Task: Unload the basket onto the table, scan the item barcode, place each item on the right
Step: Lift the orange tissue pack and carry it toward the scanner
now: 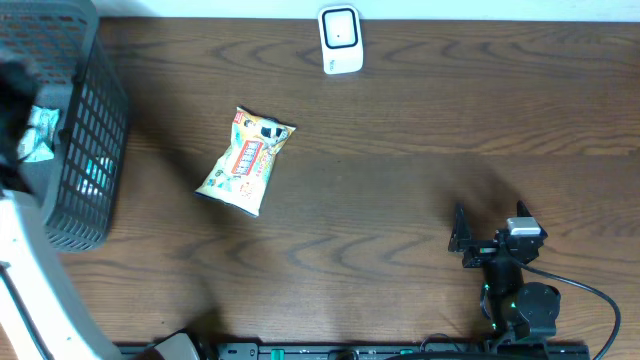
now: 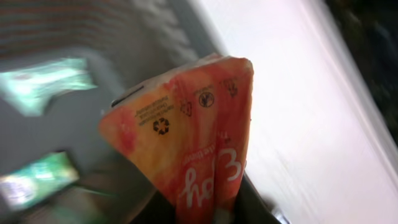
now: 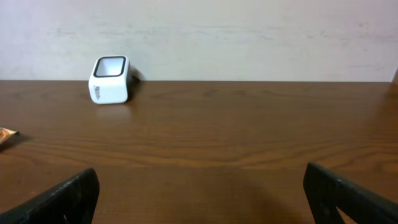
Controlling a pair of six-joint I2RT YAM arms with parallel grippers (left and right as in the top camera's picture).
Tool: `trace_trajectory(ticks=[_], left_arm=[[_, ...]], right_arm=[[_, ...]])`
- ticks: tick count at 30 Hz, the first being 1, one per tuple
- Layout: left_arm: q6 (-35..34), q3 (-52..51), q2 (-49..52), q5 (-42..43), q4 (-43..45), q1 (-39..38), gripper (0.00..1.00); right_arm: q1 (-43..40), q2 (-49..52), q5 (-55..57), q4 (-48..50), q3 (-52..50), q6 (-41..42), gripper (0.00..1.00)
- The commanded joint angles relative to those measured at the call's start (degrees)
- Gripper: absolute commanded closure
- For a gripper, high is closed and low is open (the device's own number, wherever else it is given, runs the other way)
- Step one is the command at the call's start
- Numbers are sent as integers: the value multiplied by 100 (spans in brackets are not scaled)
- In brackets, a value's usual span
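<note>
– Although the left wrist view is blurred, can you tell how the item looks?

– Yes. It is an orange packet (image 2: 186,137), soft and creased, with redder patches. It has small black recycling marks near its sealed end and big white letters lower down. The print appears upside down in this view.

– Where is it?

– The left fingers (image 2: 252,205) are clamped on its lower end, at the bottom of the view. Behind it I see the dark mesh wall of the basket (image 1: 95,140) and some green packs (image 2: 46,81) inside, too blurred to read. In the overhead view the left arm is above the basket, at the left side of the counter (image 1: 400,180). The orange packet itself I cannot make out there.

– Which way does it point?

– Its long axis goes up from the fingers, almost upright in the view. The sealed end is on top and slanted.

– And the other things?

– A yellow packet (image 1: 247,160) lies flat on the counter between the basket and the white scanner (image 1: 340,40), apart from both, with its long axis diagonal. The scanner stands at the far edge. The right fingers (image 3: 348,196) are spread wide with nothing between them, near the front right of the counter.
</note>
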Motion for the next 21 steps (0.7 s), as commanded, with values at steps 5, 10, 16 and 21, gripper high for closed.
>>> trace_trajectory(ticks=[5,10,16,21], left_arm=[[1915,42,85,46,-122,-2719,92],[1950,42,697,-710,-354,-4221,92],[2090,42,1825,-1311,-621,-5213,92],[2564,42,2804,-1314,-977,-5453,92]], right_arm=[[17,-35,-33,-26,-7,61,1],[17,-37,-33,-26,-7,61,1],[17,-35,-33,-26,-7,61,1],[17,-35,-33,-26,-7,61,1]])
